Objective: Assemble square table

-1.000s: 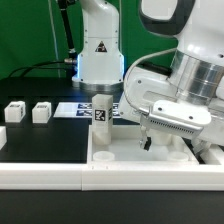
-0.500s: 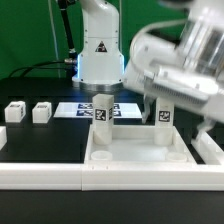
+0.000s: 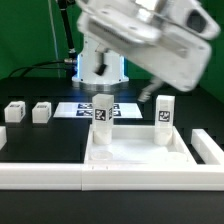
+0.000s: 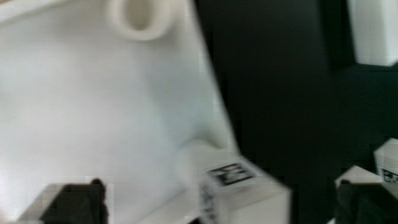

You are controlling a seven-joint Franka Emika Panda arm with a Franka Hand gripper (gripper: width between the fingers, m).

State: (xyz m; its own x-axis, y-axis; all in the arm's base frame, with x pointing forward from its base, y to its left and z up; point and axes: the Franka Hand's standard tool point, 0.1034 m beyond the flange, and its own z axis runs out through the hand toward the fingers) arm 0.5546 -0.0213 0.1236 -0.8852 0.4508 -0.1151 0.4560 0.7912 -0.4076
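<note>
The gripper [image 4: 217, 200] hangs splayed and empty above the near slab [image 3: 140, 152], which carries two legs [image 3: 102, 112] upright at its far corners, while the loose legs [image 3: 41, 112] at the exterior view's left look light, stiff and slick, best pinched across flat sides.

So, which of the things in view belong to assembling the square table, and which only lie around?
Belong to the job:
- the square slab
- two upright legs at its far corners
- two loose legs on the exterior view's left

Only lying around:
- the marker board
- the long white L-shaped rail
</note>
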